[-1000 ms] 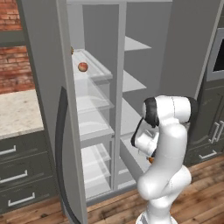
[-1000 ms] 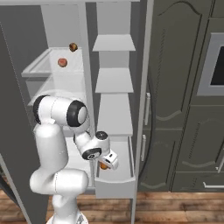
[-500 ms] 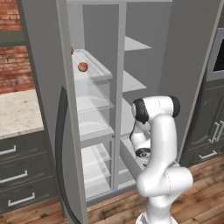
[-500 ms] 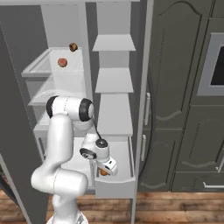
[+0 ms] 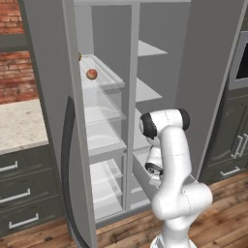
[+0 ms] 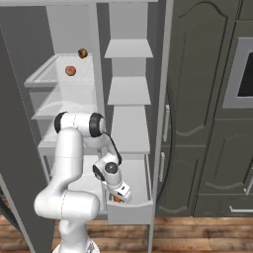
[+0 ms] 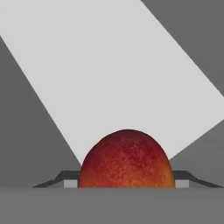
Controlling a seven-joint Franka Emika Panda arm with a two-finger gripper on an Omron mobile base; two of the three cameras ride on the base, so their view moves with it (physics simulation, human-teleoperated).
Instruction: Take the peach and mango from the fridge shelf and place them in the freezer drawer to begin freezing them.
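— red-to-orange rounded fruit (image 7: 126, 159), which i take for the mango, sits pinched in the gripper (image 6: 118, 195), low inside the pulled-out light-grey freezer drawer (image 6: 129, 211) at the bottom right of the fridge.

— so which step is this?

— the putting-down of the first fruit, i judge. the small reddish-pink peach (image 6: 70, 70) lies high up on the left, on the ribbed translucent white fridge shelf (image 5: 110, 72), with a small dark brown thing (image 6: 83, 53) beyond it near the far wall. what that one is i cannot tell.

— and the pincer?

— narrowed to the fruit's width, a dark tip at each flank in the hand view, so it is clenched on the fruit. whether the fruit touches the drawer floor i cannot tell.

— next move?

— let the fingers part so the fruit settles, lift clear of the drawer walls, then reach up and left for the peach.
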